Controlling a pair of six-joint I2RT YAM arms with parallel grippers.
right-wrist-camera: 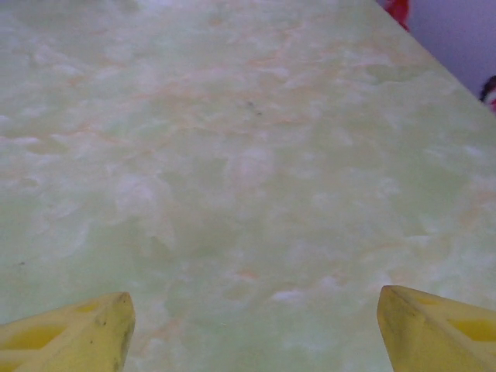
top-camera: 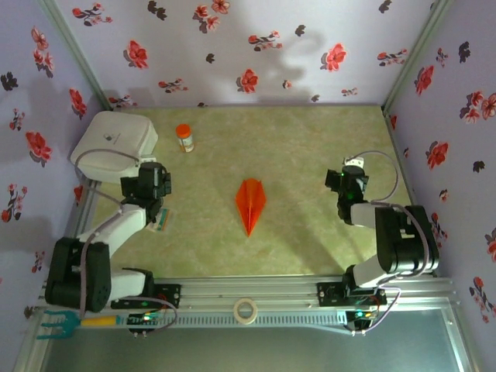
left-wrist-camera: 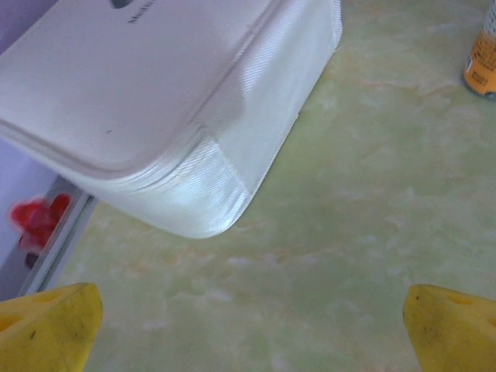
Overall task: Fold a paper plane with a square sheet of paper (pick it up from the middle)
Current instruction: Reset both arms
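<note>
- At nine o'clock on the mottled green counter [top-camera: 310, 147], the left claw [top-camera: 146, 177] hangs wide open and empty beside a white lidded plastic box [top-camera: 115, 145].
- Dead centre lies the bright orange dart-shaped paper plane [top-camera: 250, 203], nose towards six o'clock. It looks finished, so keep both claws clear.
- At three o'clock, the right claw [top-camera: 349, 180] gapes, empty.
- Crease quality is too small to judge.

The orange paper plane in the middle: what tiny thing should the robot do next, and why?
Probably just pull both arms back to rest and leave it alone. The bright orange pointed paper plane lies folded into a narrow dart on the pale green marbled table, nothing touching it. The left tool and right tool are open, empty and off to its sides.
</note>
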